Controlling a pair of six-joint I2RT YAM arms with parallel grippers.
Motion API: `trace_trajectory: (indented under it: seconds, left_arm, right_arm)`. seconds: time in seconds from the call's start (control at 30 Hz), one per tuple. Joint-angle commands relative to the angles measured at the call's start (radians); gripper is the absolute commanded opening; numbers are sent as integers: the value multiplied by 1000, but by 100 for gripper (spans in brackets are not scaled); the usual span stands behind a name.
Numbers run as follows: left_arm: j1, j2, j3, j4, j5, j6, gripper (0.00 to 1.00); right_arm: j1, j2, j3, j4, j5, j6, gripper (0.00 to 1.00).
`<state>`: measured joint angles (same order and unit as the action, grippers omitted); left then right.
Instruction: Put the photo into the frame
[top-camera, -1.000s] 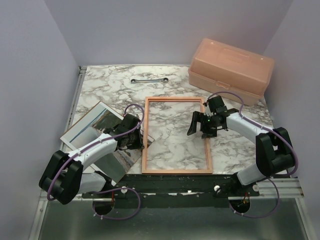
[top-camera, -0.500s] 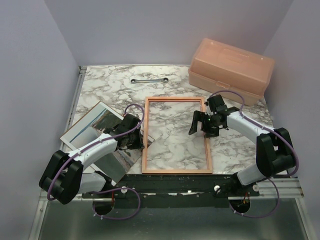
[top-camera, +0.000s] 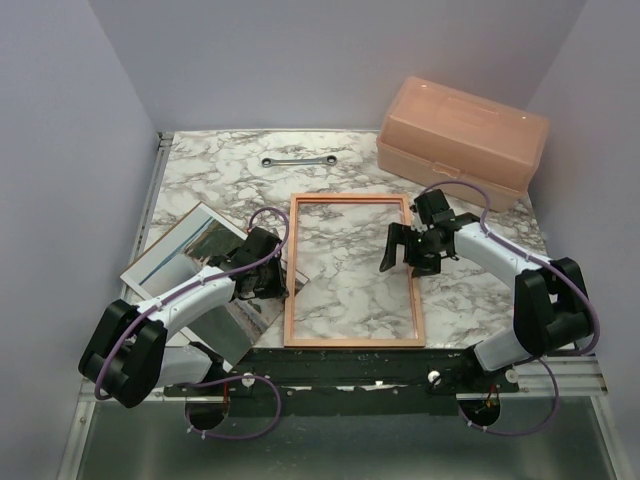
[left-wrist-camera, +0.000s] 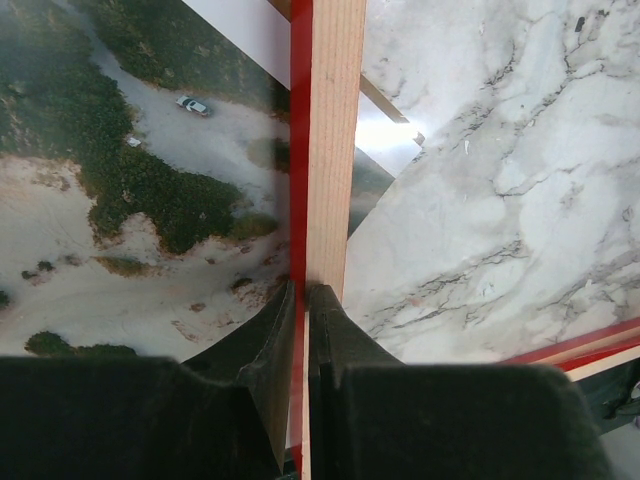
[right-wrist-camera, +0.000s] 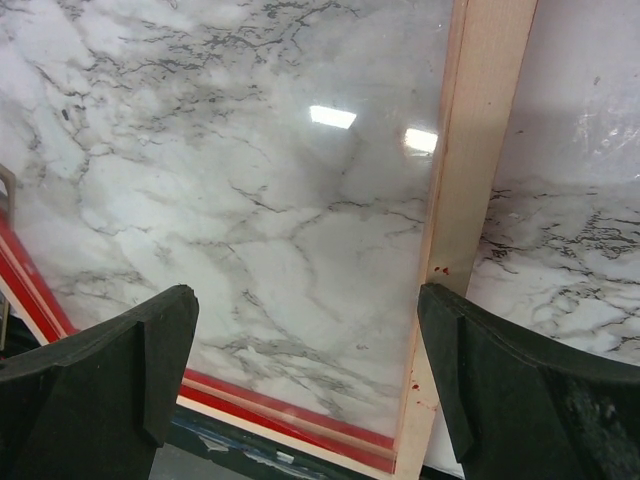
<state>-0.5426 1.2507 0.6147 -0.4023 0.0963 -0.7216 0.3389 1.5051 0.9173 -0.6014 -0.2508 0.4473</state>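
One frame (top-camera: 350, 198), one photo (top-camera: 175, 250), one pink box (top-camera: 465, 125), one wrench (top-camera: 297, 160) on desk (top-camera: 215, 175). Two hands: left hand (left-wrist-camera: 303, 290) pinching frame rail, right hand (right-wrist-camera: 305, 310) spread wide above frame.

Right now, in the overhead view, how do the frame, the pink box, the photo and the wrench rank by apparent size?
1. The frame, largest outline.
2-3. The pink box and the photo look alike; the left arm hides part of the photo, so I won't rank them.
4. The wrench, smallest by far.
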Motion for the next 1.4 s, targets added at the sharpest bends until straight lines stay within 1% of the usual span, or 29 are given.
trace_trajectory:
  seconds: [0.0,0.17,0.27,0.33,0.4,0.47,0.53,0.57,0.6,0.77,0.97,1.13,1.37]
  left_arm:
    - [3,39,-14,-59,-74,31,12]
    - [3,30,-8,-69,-76,31,12]
    - [3,24,-7,-70,-78,32,13]
    - [2,24,-6,-71,-78,32,15]
    - [2,21,-5,-70,-75,33,19]
    - [1,16,-5,-69,-70,33,27]
    - [1,4,-6,-58,-52,33,41]
    - [1,-17,-19,-6,-1,30,64]
    - [1,-17,-20,9,15,27,67]
    - [1,12,-31,89,91,15,68]
    - [-20,41,-19,155,144,-11,64]
    - [-62,91,47,160,144,-19,59]
    - [-144,210,184,126,111,-25,59]
  right_arm:
    - [20,-16,1,-35,58,-4,100]
    - [22,-24,14,-57,131,-4,100]
    - [22,-42,21,-59,141,-5,100]
    - [21,-50,24,-59,138,-6,100]
    - [22,-49,26,-61,149,1,100]
    - [21,-47,26,-58,159,16,100]
    - [21,-43,22,-51,158,25,100]
    - [19,-29,10,-36,160,39,100]
    - [20,-24,6,-31,163,45,100]
    - [17,-34,-17,-9,162,61,100]
    - [4,-72,-21,-21,185,66,100]
    - [-5,-122,0,-38,184,67,100]
    - [-7,-149,46,-80,165,51,100]
